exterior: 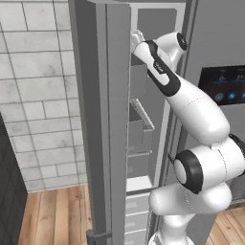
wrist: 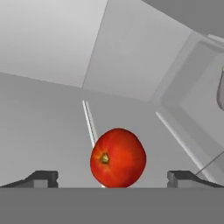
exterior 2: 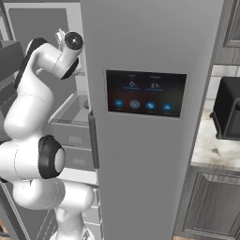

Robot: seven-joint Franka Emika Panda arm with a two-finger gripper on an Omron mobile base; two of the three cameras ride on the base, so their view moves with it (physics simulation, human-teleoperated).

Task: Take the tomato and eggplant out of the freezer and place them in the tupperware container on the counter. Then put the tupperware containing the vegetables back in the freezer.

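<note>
While the white robot arm (exterior: 191,110) reaches up into the open tall grey freezer (exterior 2: 154,42), its jaws stand wide apart, gripping nothing. Seen from the hand camera, the small glossy red round tomato (wrist: 118,158) sits on a grey shelf (wrist: 48,131) inside the freezer, between the two dark fingertips (wrist: 41,178) and a little beyond them. From the right base camera, a dark touch panel (exterior 2: 145,93) shows on the closed door, with the white marbled tabletop (exterior 2: 206,145) carrying a black microwave (exterior 2: 229,110) to the right.
</note>
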